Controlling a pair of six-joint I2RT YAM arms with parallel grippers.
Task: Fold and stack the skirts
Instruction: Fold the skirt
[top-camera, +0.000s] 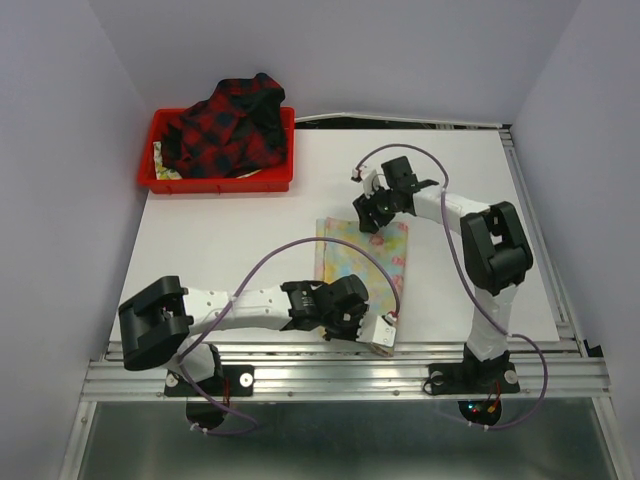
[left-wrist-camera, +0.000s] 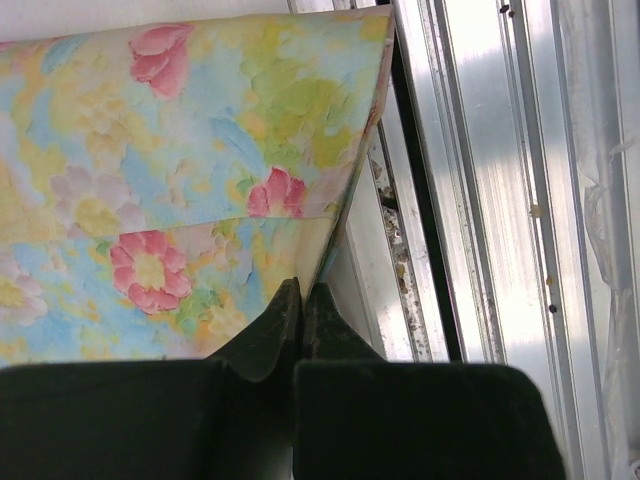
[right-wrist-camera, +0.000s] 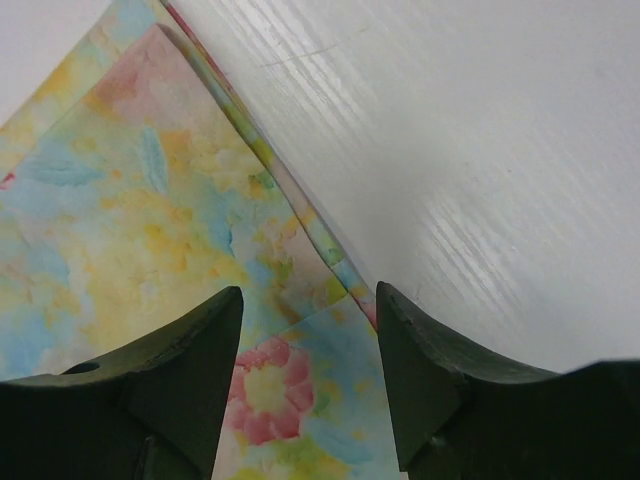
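The floral skirt (top-camera: 362, 262), pastel yellow and blue with pink flowers, lies folded in a long strip on the white table. My left gripper (top-camera: 350, 328) is at its near end, and in the left wrist view the gripper (left-wrist-camera: 302, 292) is shut on the skirt's (left-wrist-camera: 180, 150) near edge. My right gripper (top-camera: 368, 218) is over the far end. In the right wrist view it (right-wrist-camera: 310, 300) is open, its jaws straddling the skirt's (right-wrist-camera: 150, 200) far edge. The red-and-black plaid skirt (top-camera: 225, 125) lies heaped in the red tray (top-camera: 215, 186) at the back left.
An aluminium rail (top-camera: 350, 375) runs along the table's near edge, close beside the left gripper (left-wrist-camera: 500, 200). A bit of pale cloth (top-camera: 160, 165) shows under the plaid skirt in the tray. Grey walls stand on three sides.
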